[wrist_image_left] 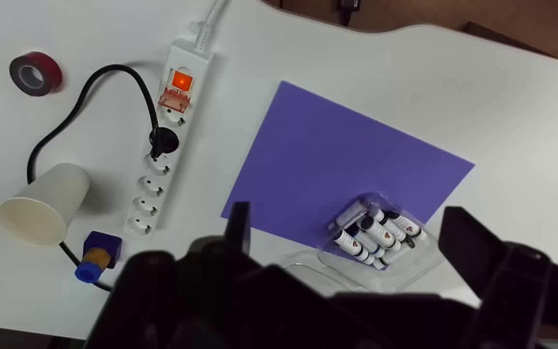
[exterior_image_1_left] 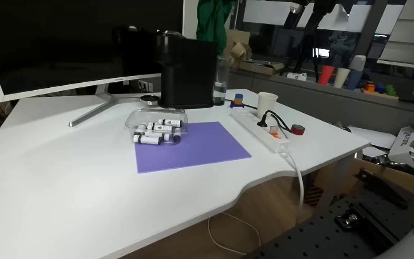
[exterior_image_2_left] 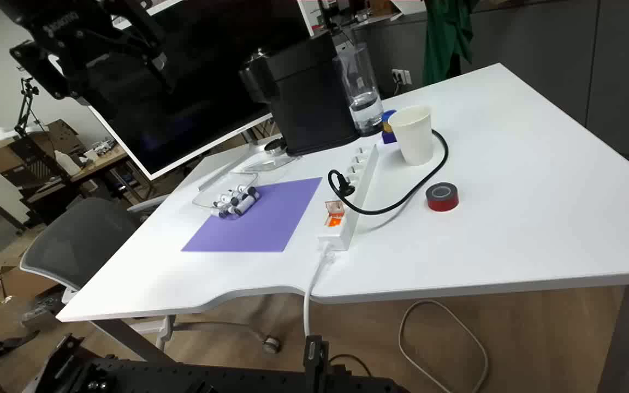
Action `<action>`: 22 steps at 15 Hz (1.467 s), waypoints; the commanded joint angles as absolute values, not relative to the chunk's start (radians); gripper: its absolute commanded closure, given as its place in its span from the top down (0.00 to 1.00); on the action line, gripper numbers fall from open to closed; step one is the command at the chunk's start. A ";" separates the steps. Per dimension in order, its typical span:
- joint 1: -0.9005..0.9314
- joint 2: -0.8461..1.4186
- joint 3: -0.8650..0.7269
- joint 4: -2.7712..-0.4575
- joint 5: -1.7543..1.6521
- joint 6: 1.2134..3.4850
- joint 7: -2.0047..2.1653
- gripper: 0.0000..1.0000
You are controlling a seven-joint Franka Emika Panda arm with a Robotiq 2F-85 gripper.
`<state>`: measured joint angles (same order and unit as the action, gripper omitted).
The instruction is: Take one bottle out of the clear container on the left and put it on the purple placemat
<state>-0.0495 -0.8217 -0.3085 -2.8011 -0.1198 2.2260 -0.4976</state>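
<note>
1. White bottles (wrist_image_left: 379,233), bunched in the clear container (wrist_image_left: 412,269), lower right of the wrist frame;
2. the clear container lies over the bottom corner of the purple placemat (wrist_image_left: 334,160);
3. the gripper (wrist_image_left: 348,219) is spread wide, holding nothing;
4. power strip (wrist_image_left: 149,186), left of centre; paper cup (wrist_image_left: 63,191), lower left; roll of tape (wrist_image_left: 49,72), upper left.

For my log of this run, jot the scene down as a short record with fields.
gripper: open, holding nothing, above the table
clear container: partly on the purple placemat
bottles: several, inside the clear container
bottles outside the clear container: none seen
power strip: beside the purple placemat, black plug in it
white cup: upright, near the power strip
</note>
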 commanded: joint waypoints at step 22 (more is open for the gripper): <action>0.081 -0.246 -0.182 -2.535 -0.096 2.362 -0.500 1.00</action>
